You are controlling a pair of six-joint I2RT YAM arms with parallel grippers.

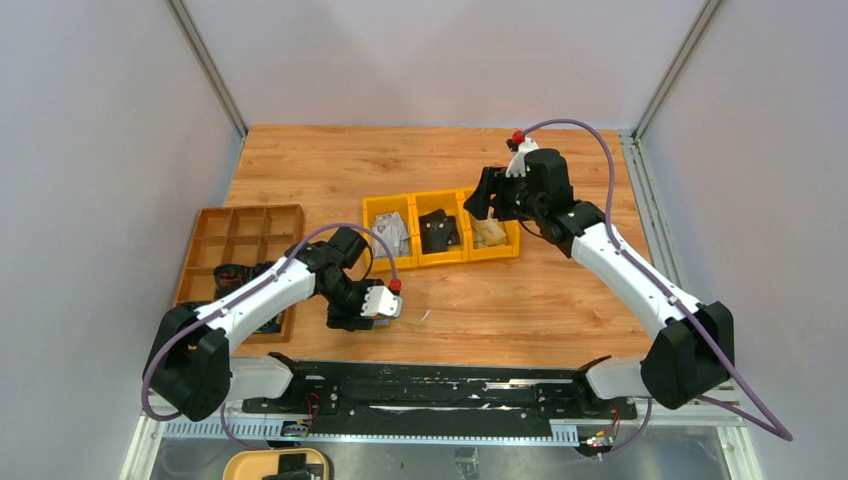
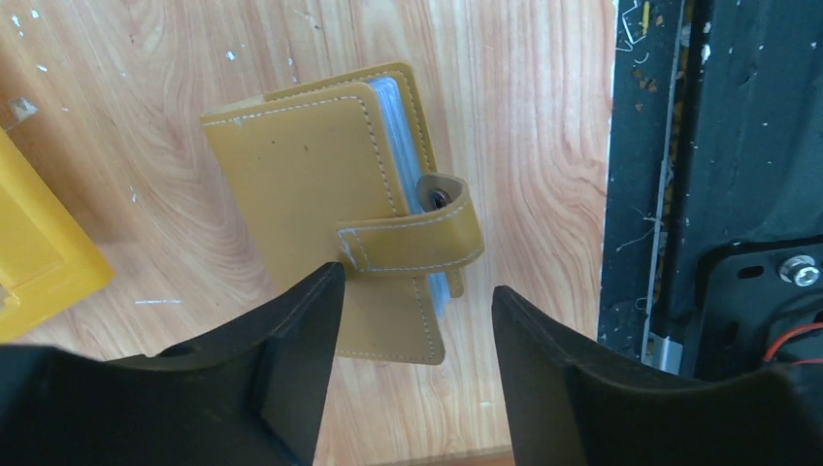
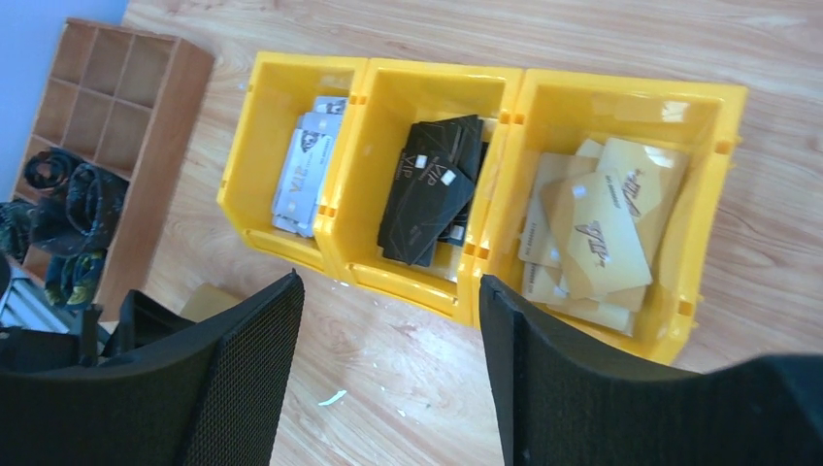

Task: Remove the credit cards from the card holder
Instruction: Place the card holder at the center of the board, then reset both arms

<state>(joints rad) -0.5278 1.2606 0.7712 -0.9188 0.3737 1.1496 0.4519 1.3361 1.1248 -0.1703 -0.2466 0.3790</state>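
Since the card holder (image 2: 320, 194) lies shut on the wooden table (image 2: 116, 214), the step in hand is, by my reading, to get it open before any card can come out. In the left wrist view it sits at 12 o'clock from the left gripper (image 2: 417, 286), whose fingers stand apart with nothing between them. The strap (image 2: 412, 243) wraps the edge at the holder's 4 o'clock, its snap stud (image 2: 439, 198) at 3 o'clock; whether it is fastened I cannot tell. A good approach would pin the cover flat and take the strap tab near the stud, peeling toward 3 o'clock so the holder does not skid. The right gripper (image 3: 388, 286), fingers apart and empty, hangs over the yellow bins (image 3: 439, 70) at the table's 1 o'clock.
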